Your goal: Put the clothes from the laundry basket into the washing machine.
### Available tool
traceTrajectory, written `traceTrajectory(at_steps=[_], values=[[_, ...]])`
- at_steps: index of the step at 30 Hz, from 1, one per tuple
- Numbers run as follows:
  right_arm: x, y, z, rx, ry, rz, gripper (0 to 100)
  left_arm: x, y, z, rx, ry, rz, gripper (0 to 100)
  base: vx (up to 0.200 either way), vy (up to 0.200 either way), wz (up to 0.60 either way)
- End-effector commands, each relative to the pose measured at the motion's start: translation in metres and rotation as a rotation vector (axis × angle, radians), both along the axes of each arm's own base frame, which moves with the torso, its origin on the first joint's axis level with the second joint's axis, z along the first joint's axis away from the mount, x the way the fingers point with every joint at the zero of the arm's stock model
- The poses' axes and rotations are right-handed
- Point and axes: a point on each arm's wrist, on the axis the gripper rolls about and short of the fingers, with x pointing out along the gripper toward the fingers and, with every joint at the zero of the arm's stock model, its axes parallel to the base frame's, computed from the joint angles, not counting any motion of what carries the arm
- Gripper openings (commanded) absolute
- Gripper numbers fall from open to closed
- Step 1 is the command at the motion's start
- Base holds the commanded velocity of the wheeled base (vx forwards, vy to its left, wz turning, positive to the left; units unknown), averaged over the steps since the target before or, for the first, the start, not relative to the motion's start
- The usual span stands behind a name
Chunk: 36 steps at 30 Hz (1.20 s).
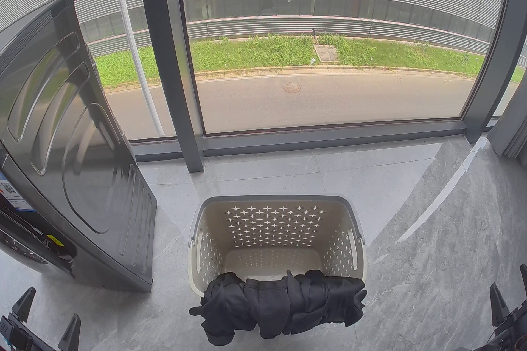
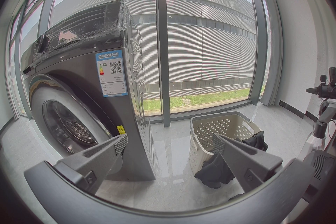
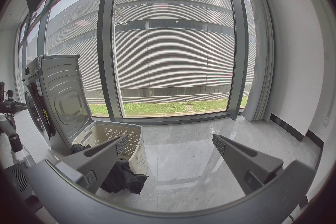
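Observation:
A cream laundry basket [image 1: 274, 204] stands on the grey floor in front of me, its inside bare. Black clothes [image 1: 280, 305] hang over its near rim, partly outside; they also show in the left wrist view [image 2: 215, 170] and the right wrist view [image 3: 120, 177]. The dark grey washing machine [image 1: 71, 149] stands to the basket's left, its round door opening [image 2: 66, 126] facing away from the window. My left gripper [image 1: 46, 319] is open, low at the left near the machine. My right gripper [image 1: 510, 297] is open, low at the right, away from the basket.
A floor-to-ceiling window [image 1: 329, 39] with dark frame posts [image 1: 170, 50] runs behind the basket. A curtain [image 3: 259, 60] hangs at the right end. Bare floor [image 1: 439, 237] stretches to the basket's right. A sticker [image 2: 111, 72] is on the machine's front.

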Motion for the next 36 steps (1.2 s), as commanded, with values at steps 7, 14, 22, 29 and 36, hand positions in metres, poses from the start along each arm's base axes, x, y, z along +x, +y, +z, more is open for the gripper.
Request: traceTrajectory(at_steps=[7,14,22,29,36], values=[[-0.0001,0.0,-0.0053,0.0,-0.001,0.0,100,-0.0001,0.0,-0.0053,-0.002,0.0,0.001,100,0.171,0.0,0.0],[-0.0001,0.0,-0.0053,0.0,-0.001,0.0,100,-0.0001,0.0,-0.0053,-0.005,0.0,0.003,100,0.0,0.0,0.0],[-0.0001,0.0,-0.0053,0.0,-0.001,0.0,100,-0.0001,0.0,-0.0053,-0.004,0.0,0.001,100,0.15,0.0,0.0],[-0.0001,0.0,-0.0053,0.0,-0.001,0.0,100,-0.0001,0.0,-0.0053,-0.007,0.0,0.003,100,0.0,0.0,0.0],[-0.0001,0.0,-0.0053,0.0,-0.001,0.0,100,-0.0001,0.0,-0.0053,-0.002,0.0,0.001,100,0.171,0.0,0.0]])
